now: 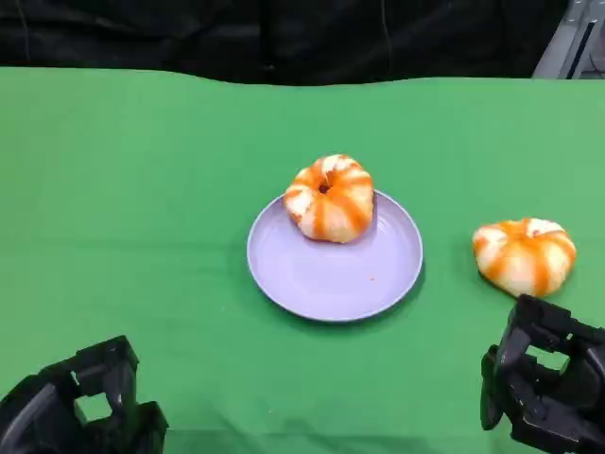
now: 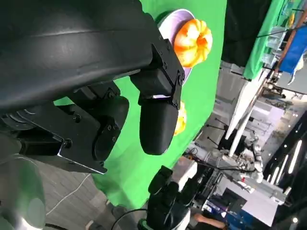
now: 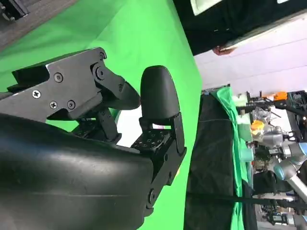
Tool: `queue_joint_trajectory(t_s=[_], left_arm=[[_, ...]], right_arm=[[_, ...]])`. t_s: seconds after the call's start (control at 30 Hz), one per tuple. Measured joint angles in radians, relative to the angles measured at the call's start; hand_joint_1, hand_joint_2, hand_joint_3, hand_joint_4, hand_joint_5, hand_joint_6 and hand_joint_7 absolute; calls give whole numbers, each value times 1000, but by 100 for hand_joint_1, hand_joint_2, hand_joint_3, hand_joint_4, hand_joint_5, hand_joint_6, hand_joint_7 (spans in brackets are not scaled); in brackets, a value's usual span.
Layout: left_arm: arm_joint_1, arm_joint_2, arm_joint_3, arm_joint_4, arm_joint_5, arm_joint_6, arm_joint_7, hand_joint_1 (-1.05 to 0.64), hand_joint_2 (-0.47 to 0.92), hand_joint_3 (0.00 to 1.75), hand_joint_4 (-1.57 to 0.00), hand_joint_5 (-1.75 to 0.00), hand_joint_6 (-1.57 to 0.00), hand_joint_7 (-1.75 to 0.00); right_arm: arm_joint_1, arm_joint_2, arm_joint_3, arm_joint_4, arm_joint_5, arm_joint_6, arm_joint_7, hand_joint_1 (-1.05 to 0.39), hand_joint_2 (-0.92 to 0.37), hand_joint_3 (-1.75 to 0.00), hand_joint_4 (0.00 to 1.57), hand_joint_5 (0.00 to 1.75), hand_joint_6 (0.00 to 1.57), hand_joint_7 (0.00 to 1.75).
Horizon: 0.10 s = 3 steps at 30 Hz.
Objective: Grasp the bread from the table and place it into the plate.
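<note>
You have a green worktop (image 1: 142, 189) with a lavender plate (image 1: 321, 274) at its centre, one striped bread (image 1: 330, 198) already sitting in the plate towards its far rim, and a second bread (image 1: 525, 254) lying on the cloth off to the plate's right, apart from it. Your right hand (image 1: 546, 383) hovers near that loose bread, holding nothing, fingers apart; your left hand (image 1: 85, 407) is held raised, also empty with fingers apart. The bun looks soft and rounded, so a shallow grasp could let it roll or squash, and setting it down carelessly could knock the first one off the plate.
</note>
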Motion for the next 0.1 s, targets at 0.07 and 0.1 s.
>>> queue_joint_trajectory(t_s=[0.07, 0.1], left_arm=[[0, -1, 0, 0, 0, 0, 0, 9, 65, 134, -92, -175, -74, -175], [0, -2, 0, 0, 0, 0, 0, 8, 65, 133, -92, -175, -74, -175]], right_arm=[[0, 0, 0, 0, 0, 0, 0, -7, -71, -91, 84, 175, 74, 157], [0, 0, 0, 0, 0, 0, 0, -6, -72, -91, 85, 175, 74, 157]])
